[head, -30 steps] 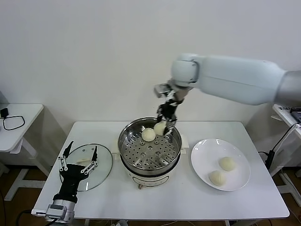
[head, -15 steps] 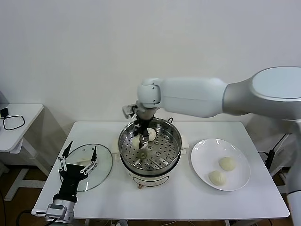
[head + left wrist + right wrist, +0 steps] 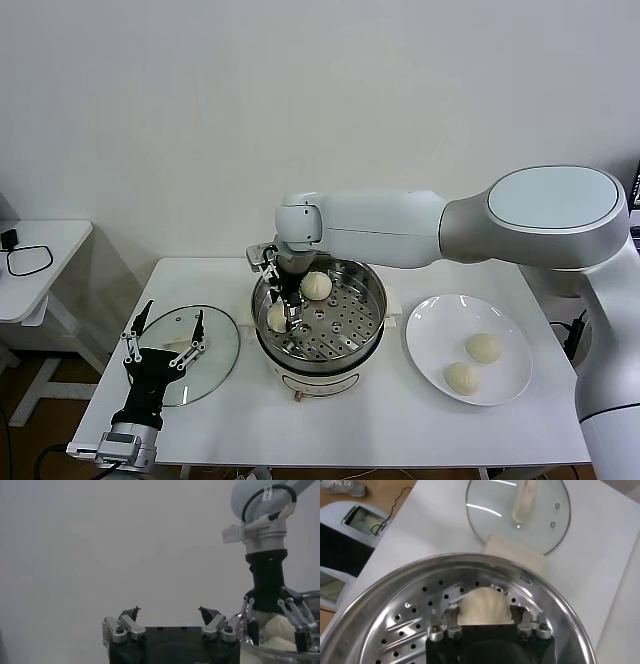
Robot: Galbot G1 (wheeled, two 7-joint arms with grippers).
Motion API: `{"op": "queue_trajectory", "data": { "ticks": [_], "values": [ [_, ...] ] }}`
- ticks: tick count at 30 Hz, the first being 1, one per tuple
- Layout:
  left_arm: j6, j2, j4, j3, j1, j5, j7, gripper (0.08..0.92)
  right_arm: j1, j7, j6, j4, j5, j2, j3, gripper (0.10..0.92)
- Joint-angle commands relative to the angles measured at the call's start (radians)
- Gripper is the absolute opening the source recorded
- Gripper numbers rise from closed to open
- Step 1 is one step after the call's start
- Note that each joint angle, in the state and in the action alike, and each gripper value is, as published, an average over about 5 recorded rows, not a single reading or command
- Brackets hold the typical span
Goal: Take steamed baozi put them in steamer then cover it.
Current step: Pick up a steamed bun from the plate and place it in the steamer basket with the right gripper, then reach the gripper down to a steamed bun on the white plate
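The steamer (image 3: pixel 345 300) is showing shiny perforated metal, mirroring light along its rim. The baozi (image 3: pixel 316 286) are looking smooth, matt, doughy. The lid (image 3: pixel 215 345) is gleaming as clear glass; the plate (image 3: pixel 440 335) is shining glossy white.

My head view looks down over the table (image 3: pixel 400 420); both wrist views, close in, share the steamer (image 3: pixel 395 610).

A plain white wall (image 3: pixel 200 120) backs the white table (image 3: pixel 400 420); a smaller white side table (image 3: pixel 40 250) stands apart, carrying a black cable (image 3: pixel 25 258).
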State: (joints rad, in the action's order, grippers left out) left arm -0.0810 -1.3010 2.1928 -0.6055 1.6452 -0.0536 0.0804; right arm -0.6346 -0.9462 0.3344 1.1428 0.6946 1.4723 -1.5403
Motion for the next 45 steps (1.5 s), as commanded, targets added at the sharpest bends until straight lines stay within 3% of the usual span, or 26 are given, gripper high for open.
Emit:
{"op": "queue_trajectory", "data": {
  "ticks": [1,11,18,24,33,45],
  "values": [
    [0.000,0.001,0.001,0.000,0.001,0.000,0.001,0.823,-0.010,0.010,0.004,0.031,-0.010,-0.036,0.013,0.820],
    [0.000,0.000,0.008,0.012,0.003,-0.003,0.002,0.823,-0.195,-0.177,-0.063,0.244,-0.134,-0.430,0.082,0.823],
    [0.001,-0.002,0.021,0.017,0.011,-0.008,0.001,0.823,-0.214,-0.332,-0.204,0.224,-0.305,-0.724,0.061,0.823],
    [0.004,-0.006,0.032,0.018,0.014,-0.011,0.001,0.823,-0.069,-0.319,-0.245,0.217,-0.386,-0.886,0.061,0.823],
    [0.005,-0.018,0.034,0.015,0.020,-0.027,0.002,0.823,0.257,-0.287,-0.264,0.190,-0.486,-0.925,0.214,0.823],
    [0.003,-0.016,0.024,0.007,0.021,-0.027,0.003,0.823,0.405,-0.259,-0.256,0.147,-0.510,-0.854,0.304,0.823]
  ]
}}
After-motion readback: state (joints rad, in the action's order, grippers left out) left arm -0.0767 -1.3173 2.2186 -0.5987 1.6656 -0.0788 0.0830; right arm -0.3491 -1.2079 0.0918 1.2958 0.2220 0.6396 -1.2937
